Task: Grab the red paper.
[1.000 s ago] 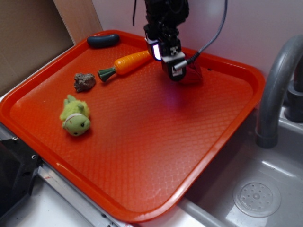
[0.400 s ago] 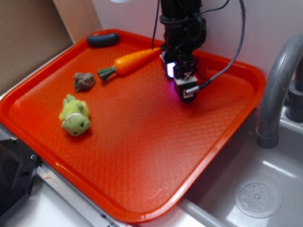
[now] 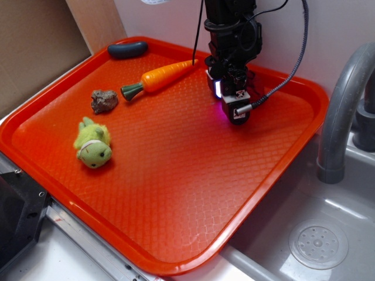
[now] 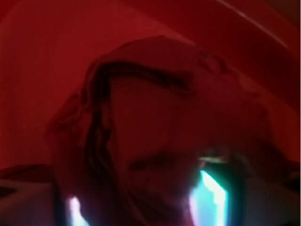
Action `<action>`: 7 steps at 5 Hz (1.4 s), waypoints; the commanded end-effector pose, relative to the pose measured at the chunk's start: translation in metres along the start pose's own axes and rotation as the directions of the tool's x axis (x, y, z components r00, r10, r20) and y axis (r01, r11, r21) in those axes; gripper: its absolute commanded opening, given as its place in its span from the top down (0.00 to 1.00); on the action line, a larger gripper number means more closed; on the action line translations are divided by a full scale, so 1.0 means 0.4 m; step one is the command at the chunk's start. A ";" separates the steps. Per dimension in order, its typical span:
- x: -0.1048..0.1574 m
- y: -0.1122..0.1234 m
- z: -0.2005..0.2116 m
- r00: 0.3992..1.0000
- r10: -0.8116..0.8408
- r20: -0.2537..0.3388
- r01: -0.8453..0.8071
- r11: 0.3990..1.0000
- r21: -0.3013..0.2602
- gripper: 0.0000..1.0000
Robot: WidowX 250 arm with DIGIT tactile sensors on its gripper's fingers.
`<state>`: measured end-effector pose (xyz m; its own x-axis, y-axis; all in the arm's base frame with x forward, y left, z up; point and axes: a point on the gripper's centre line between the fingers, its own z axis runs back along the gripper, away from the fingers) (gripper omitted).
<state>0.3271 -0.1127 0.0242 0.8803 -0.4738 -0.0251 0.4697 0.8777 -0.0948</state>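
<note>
The red paper [image 4: 155, 117], a dark crimson wrinkled wad, fills the wrist view and lies between my two fingers, whose lit pads [image 4: 211, 195] show at the bottom left and right. My gripper [image 4: 141, 207] stands open around the wad, with one jaw on each side. In the exterior view my gripper [image 3: 237, 116] points down at the back right of the orange-red tray [image 3: 176, 175], low over its surface. There the arm hides the paper.
On the tray lie a toy carrot [image 3: 158, 78], a grey-brown rock-like lump [image 3: 104, 100], a green plush toy [image 3: 92, 144] and a dark oblong object [image 3: 128, 50]. A grey sink basin with a faucet [image 3: 343, 111] is to the right.
My gripper has moved right and toward the front, from beside the paper to over it, and now covers it in the exterior view. The other objects have not moved.
</note>
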 end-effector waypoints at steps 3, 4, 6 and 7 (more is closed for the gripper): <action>-0.094 -0.051 0.132 0.989 0.126 0.074 -0.132 0.988 0.080 1.00; -0.195 -0.078 0.216 0.977 0.191 0.095 -0.199 0.976 0.084 1.00; -0.346 -0.053 0.336 0.959 0.284 0.003 -0.282 0.953 -0.109 1.00; -0.409 -0.048 0.383 0.942 0.337 0.002 -0.333 0.932 -0.143 1.00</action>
<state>0.1873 -0.0371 0.1751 0.9838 -0.1582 -0.0843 0.1363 0.9656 -0.2212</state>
